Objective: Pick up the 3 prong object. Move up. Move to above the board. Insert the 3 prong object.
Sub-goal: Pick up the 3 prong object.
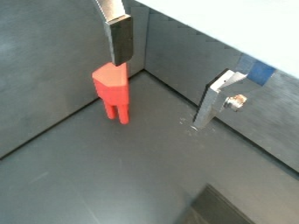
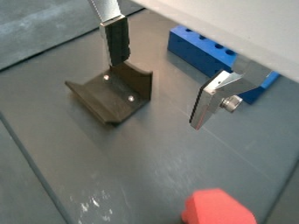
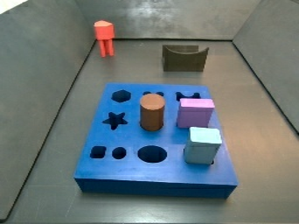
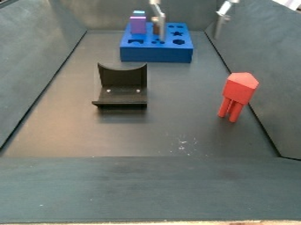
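- Gripper (image 1: pixel 163 74): seen in both wrist views, empty, the two silver plates set well apart, nothing held between them. It is hung above the grey floor (image 1: pixel 70 188), not touching any piece.
- In a side view only the fingertips (image 4: pixel 157 10) are caught at the top edge, above the far end of the bin near the board (image 4: pixel 177 54).
- 3 prong object (image 1: pixel 112 92): red-orange, standing upright on its legs, faceted head on top, long axis vertical. Located in a corner of the bin, near the walls; at about 11 o'clock from the board centre in a side view (image 3: pixel 105 37).
- Key relation: in a wrist view one finger (image 1: pixel 118 39) is seen just above and behind the piece's head; the other finger (image 1: pixel 219 98) is well off to the side. The piece is therefore judged not to be centred between the fingers; a lateral shift and a descent are judged necessary before closing.
- Step judged: pick-up approach, grasp not yet made.
- Board: blue slab, already loaded with a brown cylinder (image 3: pixel 152 112), a pink block (image 3: pixel 195 112) and a pale blue block (image 3: pixel 204 145); star, hexagon and round holes left free.
- Fixture (image 3: pixel 184 57): at roughly 12 o'clock from the board, well apart from the red piece; also seen below the gripper in a wrist view (image 2: pixel 114 94).
- Risk judged: the narrow legs could be tipped if one finger contacts first.
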Controlling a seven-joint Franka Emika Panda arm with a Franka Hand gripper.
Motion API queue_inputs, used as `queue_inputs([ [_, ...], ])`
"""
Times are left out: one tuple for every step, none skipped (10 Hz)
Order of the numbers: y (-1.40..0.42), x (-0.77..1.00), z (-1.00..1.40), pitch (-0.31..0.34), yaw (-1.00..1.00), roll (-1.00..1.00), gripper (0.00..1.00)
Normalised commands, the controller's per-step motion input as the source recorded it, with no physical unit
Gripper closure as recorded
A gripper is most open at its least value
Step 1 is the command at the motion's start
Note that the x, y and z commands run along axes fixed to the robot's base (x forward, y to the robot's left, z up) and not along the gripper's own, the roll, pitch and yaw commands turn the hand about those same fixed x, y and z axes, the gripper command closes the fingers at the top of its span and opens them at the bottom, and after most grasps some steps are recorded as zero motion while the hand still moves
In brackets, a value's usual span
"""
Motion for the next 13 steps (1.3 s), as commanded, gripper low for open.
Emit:
queue_inputs([
  [0.17, -1.0, -0.11, -0.166, 0.0, -0.01, 0.0],
  [0.15, -1.0, -0.16, -0.16, -0.02, -0.02, 0.0],
  [0.12, -1.0, -0.19, -0.169, -0.03, -0.02, 0.0],
  [0.07, -1.0, -0.22, -0.18, -0.03, -0.01, 0.0],
  [0.06, -1.0, -0.25, -0.184, -0.03, -0.01, 0.0],
  [0.03, -1.0, -0.31, -0.206, -0.01, -0.02, 0.0],
  [0.0, -1.0, -0.28, -0.227, -0.03, -0.04, 0.0],
  [0.07, -0.67, -0.13, -0.177, -0.04, -0.06, 0.0],
  [0.14, -0.28, -0.06, -0.037, -0.02, -0.03, 0.0],
  [0.16, -0.26, -0.09, 0.0, 0.0, 0.0, 0.0],
  [0.14, -0.13, -0.16, -0.026, 0.0, 0.0, 0.0],
  [0.1, -0.08, -0.27, -0.034, 0.0, 0.0, 0.0],
  [0.04, -0.17, -0.34, -0.06, 0.0, 0.06, 0.0],
])
